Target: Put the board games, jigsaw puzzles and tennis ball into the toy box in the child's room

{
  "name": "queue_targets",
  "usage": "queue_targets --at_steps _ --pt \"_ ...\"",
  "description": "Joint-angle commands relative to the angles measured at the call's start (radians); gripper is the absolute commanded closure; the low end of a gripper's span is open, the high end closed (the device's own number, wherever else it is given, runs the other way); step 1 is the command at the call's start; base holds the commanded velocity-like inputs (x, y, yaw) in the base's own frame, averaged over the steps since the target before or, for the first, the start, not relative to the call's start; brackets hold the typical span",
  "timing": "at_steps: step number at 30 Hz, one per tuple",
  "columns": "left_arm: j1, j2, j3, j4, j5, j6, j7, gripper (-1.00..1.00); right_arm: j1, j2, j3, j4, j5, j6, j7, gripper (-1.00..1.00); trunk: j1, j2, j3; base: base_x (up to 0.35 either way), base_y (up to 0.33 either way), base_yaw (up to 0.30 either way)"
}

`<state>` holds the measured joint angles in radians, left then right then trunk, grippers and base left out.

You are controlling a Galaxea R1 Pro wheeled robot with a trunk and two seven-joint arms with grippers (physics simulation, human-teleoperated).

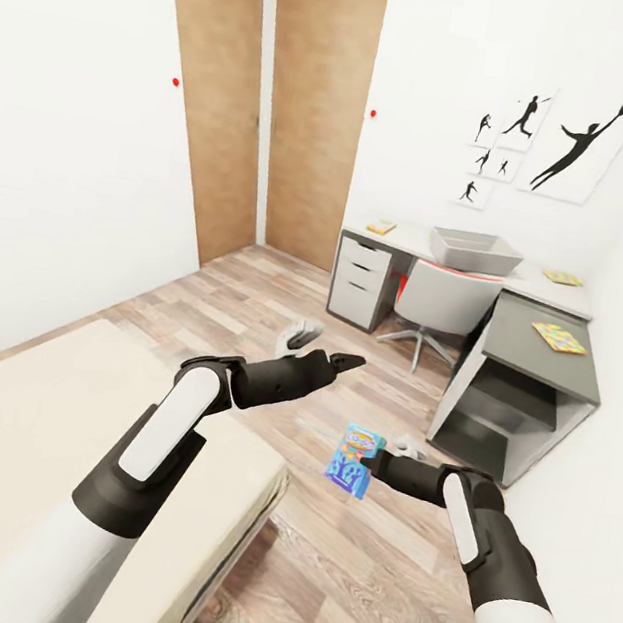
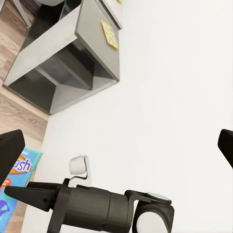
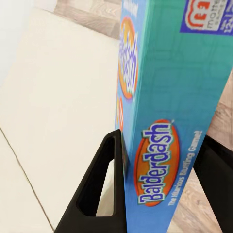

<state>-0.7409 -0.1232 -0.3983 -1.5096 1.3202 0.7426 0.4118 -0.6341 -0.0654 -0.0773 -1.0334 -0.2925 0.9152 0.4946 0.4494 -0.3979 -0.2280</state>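
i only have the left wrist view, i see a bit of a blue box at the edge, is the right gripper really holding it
Observer: Yes. In the right wrist view the right gripper has a finger on each side of the blue game box, shut on it.
Operator: what game is it
Observer: The box edge reads "Balderdash".
Operator: where's the toy box from here
Observer: In the head view the grey toy box sits on the desk across the room, ahead and to the right, above the light grey chair.
Operator: anything in my left gripper
Observer: No. The head view shows the left gripper open and empty, over the floor near the bed.
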Motion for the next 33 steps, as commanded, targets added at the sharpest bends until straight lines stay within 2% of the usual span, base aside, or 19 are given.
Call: queue_targets --at_steps 1,9,18,28,33 --pt "-0.001 0.001 0.000 -0.001 0.010 0.002 0.010 -1.00 -0.001 0.000 -0.001 -0.001 0.002 0.005 0.005 1.00 0.001 -0.002 -0.002 0.000 0.000 -0.282" --pt "0.001 0.005 0.001 -0.001 0.008 0.008 0.011 -1.00 -0.001 0.001 0.002 -0.001 0.001 0.005 0.005 1.00 0.001 -0.002 -0.002 0.000 0.000 -0.282" --pt "0.001 0.028 0.001 -0.002 0.011 0.012 0.010 -1.00 -0.001 0.006 0.004 0.003 0.001 0.005 0.007 1.00 0.001 -0.002 -0.002 0.000 0.000 -0.282" --pt "0.002 0.032 0.001 -0.003 0.013 0.012 0.009 -1.00 0.000 0.018 0.005 0.004 0.002 0.005 0.006 1.00 0.001 -0.002 -0.002 0.000 0.000 -0.283" --pt "0.002 0.033 0.001 -0.003 0.012 0.012 0.009 -1.00 0.005 0.019 0.006 -0.001 0.003 0.004 0.006 1.00 0.001 -0.002 -0.002 0.000 0.000 -0.135"
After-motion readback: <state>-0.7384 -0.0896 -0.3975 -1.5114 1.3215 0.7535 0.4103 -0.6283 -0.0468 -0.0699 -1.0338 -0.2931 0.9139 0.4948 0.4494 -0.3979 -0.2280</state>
